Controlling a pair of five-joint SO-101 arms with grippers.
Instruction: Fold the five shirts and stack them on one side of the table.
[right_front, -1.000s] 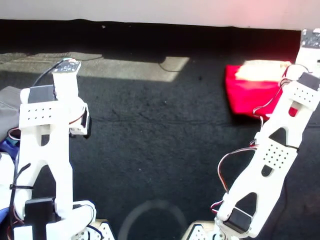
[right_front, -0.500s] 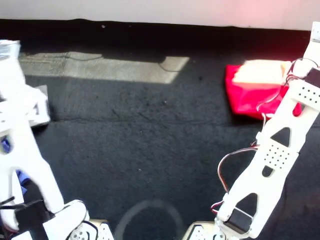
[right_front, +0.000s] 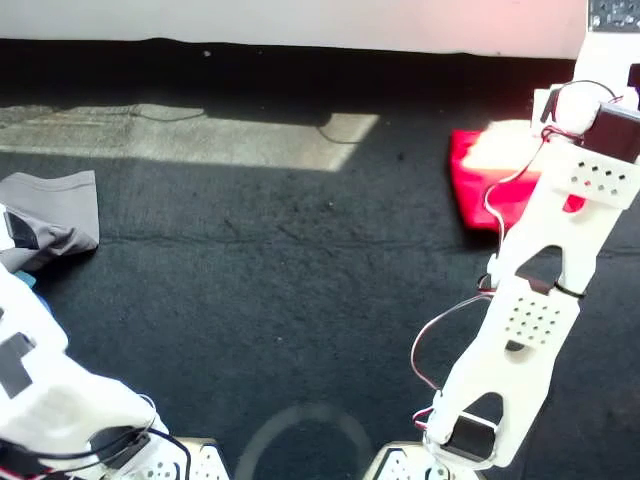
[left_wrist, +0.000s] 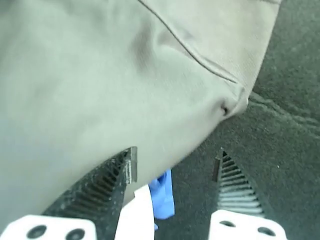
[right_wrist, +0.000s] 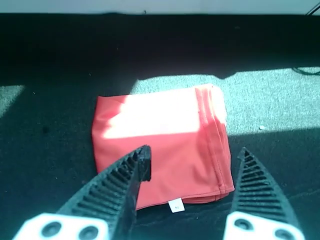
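Shirts: two in sight. The grey shirt (right_front: 60, 205) lies loose and rumpled at the left edge of the high view. The red shirt (right_front: 470, 195) sits folded square at the upper right. Both are on the dark table (right_front: 300, 290), well apart.
Change, left: a second ago my left arm (right_front: 50, 400) stood upright over the left edge. Now it is swung down into the lower left corner, and the grey shirt is uncovered.
Change, right: my right arm (right_front: 530, 320) has stretched toward the upper right corner and crosses the red shirt's right side.
Meaning: I judge the red one done and parked and the grey one next, not yet folded. It is early in the count of five.
Left jaws: my left gripper (left_wrist: 176, 152) is spread wide with nothing pinched.
Right jaws: my right gripper (right_wrist: 195, 149) is spread and empty above the red shirt.
Left wrist view adds: the grey hem and a corner up close, one finger at the cloth's edge, and a blue scrap (left_wrist: 162, 192) between my fingers that I cannot identify.
Right wrist view adds: the red shirt's full outline, layered edges along one side, and a small white tag (right_wrist: 176, 205).
High view adds: the gap between the two shirts.
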